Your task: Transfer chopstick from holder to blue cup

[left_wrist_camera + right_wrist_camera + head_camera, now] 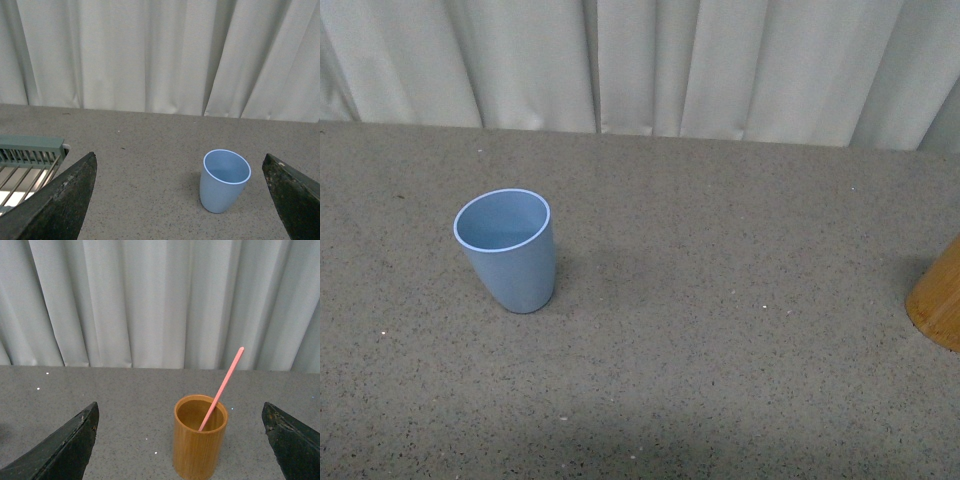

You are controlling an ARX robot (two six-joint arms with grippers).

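Note:
The blue cup (508, 248) stands upright and empty on the speckled grey table, left of centre in the front view. In the left wrist view the blue cup (224, 180) sits ahead of my open left gripper (180, 200), apart from both fingers. The orange-brown holder (199, 435) stands ahead of my open right gripper (180, 440), between its wide-spread fingers without touching. One pink chopstick (223, 385) leans in the holder, its upper end sticking out. Only a piece of the holder (940, 298) shows at the front view's right edge. Neither arm appears in the front view.
A pale curtain (640, 60) hangs along the table's far edge. A pale green rack (27, 152) lies at the side of the left wrist view. Bare tabletop (740, 330) stretches between the cup and the holder.

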